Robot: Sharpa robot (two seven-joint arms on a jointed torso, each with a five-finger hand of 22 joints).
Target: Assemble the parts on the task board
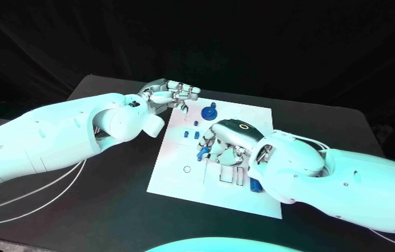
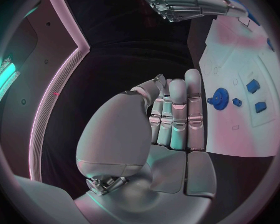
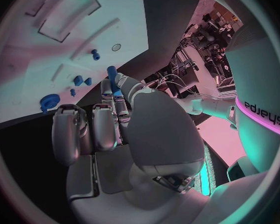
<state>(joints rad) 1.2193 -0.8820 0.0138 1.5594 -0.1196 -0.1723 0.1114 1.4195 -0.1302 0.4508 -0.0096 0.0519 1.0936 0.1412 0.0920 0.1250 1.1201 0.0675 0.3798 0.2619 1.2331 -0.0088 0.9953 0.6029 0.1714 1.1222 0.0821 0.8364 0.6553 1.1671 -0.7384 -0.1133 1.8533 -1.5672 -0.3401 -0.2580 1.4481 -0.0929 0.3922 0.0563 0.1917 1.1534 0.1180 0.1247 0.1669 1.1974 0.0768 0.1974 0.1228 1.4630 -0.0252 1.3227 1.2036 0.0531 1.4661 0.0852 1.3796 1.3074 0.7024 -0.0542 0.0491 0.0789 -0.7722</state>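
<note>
Two hands: both over or beside the task board (image 1: 247, 198), a white plate in the middle of the black table (image 1: 82, 206).
Left hand (image 1: 170, 94): hovers at the board's far left corner, just off its edge; fingers straight and side by side, thumb folded across the palm, holding nothing (left wrist view confirms).
Right hand (image 1: 226, 143): over the board's middle, palm down; a blue peg (image 3: 113, 78) is pinched between thumb and fingertips.
Blue gear (image 1: 210, 113): on the board's far edge, just right of the left hand.
Small blue parts (image 1: 194, 133): a loose cluster on the board between the gear and the right hand.
Another blue part (image 1: 255, 185): on the board's near right, partly hidden by the right forearm (shape unclear).
Board face: shows raised outlines and a small round hole (image 1: 188, 169) near its left edge.
</note>
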